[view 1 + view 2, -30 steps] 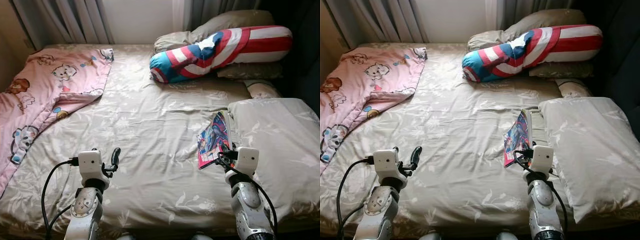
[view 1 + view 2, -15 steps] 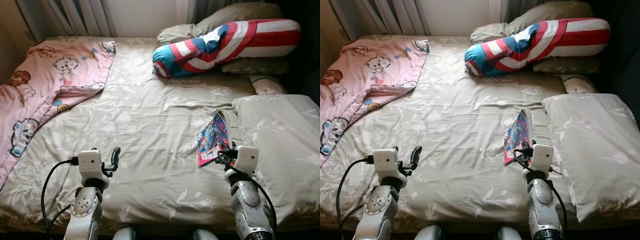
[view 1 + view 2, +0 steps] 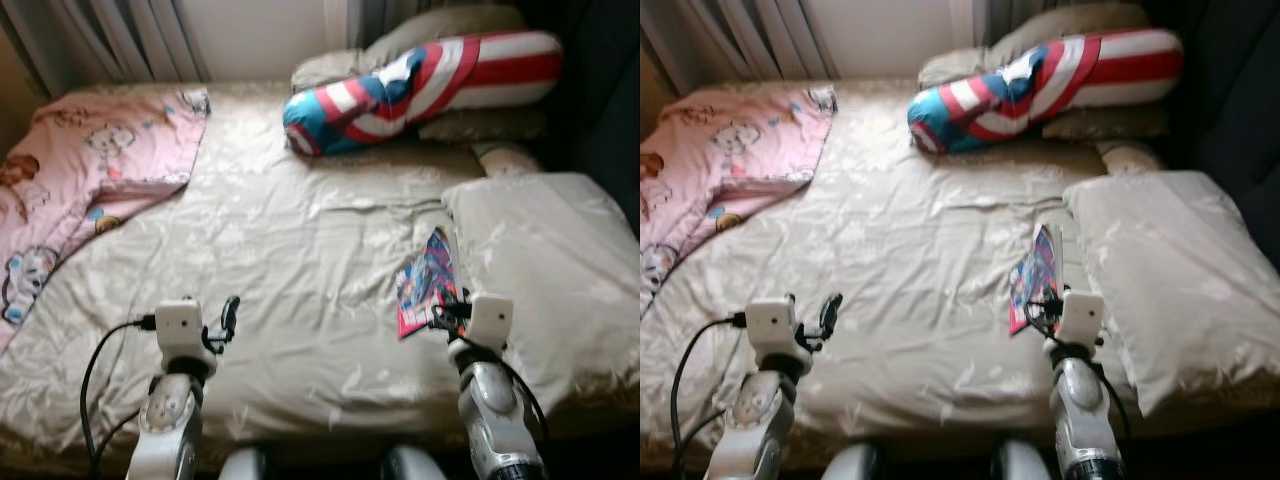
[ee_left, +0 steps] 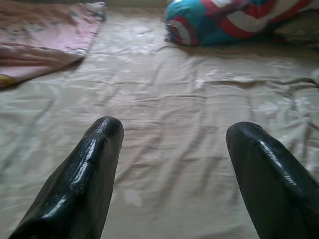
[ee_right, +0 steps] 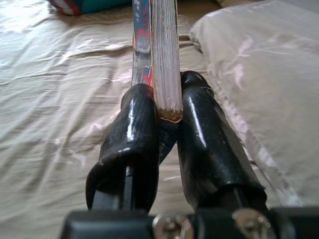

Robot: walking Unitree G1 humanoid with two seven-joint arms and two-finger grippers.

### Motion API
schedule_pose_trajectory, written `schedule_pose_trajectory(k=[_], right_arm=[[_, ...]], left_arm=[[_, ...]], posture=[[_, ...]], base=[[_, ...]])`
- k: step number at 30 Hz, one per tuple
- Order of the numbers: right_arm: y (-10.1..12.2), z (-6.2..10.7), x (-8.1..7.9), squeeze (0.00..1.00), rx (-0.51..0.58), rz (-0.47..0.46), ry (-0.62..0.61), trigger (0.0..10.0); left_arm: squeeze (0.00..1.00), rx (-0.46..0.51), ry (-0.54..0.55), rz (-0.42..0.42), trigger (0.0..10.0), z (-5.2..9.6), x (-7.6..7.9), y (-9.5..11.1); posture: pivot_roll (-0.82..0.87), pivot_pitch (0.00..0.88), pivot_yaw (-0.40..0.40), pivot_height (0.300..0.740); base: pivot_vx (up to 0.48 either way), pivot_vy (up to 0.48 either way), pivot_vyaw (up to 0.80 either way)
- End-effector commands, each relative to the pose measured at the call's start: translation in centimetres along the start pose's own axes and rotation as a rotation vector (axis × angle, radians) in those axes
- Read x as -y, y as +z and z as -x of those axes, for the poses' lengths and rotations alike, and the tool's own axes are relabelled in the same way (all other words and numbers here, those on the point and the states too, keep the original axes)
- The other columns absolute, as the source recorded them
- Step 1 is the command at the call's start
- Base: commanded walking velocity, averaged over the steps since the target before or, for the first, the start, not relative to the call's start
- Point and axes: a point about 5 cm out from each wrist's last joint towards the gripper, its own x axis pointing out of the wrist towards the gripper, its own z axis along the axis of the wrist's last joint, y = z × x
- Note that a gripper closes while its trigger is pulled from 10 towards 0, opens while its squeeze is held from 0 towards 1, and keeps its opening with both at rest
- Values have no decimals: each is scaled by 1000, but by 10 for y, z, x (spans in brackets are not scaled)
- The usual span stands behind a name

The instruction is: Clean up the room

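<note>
Gripping the comic book [image 5: 158, 55] by its near edge: R gripper [image 5: 169, 107], both black fingers [image 5: 139, 134] clamped tight on the cover and page block, book edge-on betw. them. In head view the book is at the R side of the bed [image 3: 300, 260], just beside the near corner of the beige pillow [image 3: 545, 260], tilted up on the gripper side; its far end is clear of the sheet.

L gripper [image 4: 172, 144]: fingers wide apart, nothing betw. them, hovering over bare sheet near the foot edge of the bed, well apart from the book.

Outward from the book, w/ bed as ref.:
- beige pillow lying along R side of bed, askew
- red/white/blue striped bolster [image 3: 420, 85] across the head of the bed, leaning on another pillow [image 3: 440, 30] behind it
- pink cartoon blanket [image 3: 80, 180] crumpled on far-L side of bed, spilling over the edge
- sheet wrinkled throughout

Status (judgement): early. Book is grasped and off the bed but not yet put away. Left to do, prob.: stow book, straighten pillows + bolster, fold or spread blanket, smooth sheet. No destination for the book visible.
</note>
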Motion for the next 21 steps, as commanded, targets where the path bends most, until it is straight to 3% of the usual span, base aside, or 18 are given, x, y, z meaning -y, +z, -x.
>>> schedule_pose_trajectory(k=[1, 10, 15, 19, 21], right_arm=[[12, -4, -3, 0, 59, -5, 11, 10000], [13, -9, -9, 0, 33, -57, 102, 10000], [15, -9, -17, 0, 7, -126, 224, 10000], [9, -7, -26, 0, -73, -219, 373, 10000], [7, -7, -25, 0, -84, -180, 372, 10000]], left_arm=[[0, -8, -7, -9, 10000, 1, 0, 1], [0, -10, -20, -27, 10000, 2, 0, 1], [0, -9, -22, -31, 10000, 2, 0, 1], [0, -9, -25, -37, 10000, 2, -1, 2], [0, -9, -27, -41, 10000, 2, -1, 3]], posture=[[-26, 138, 2, 652], [-22, 133, 8, 652], [-20, 132, 10, 652], [-18, 138, 15, 652], [-16, 142, 17, 652]], base=[[0, 0, 0], [0, 0, 0], [0, 0, 0], [0, 0, 0], [0, 0, 0]])
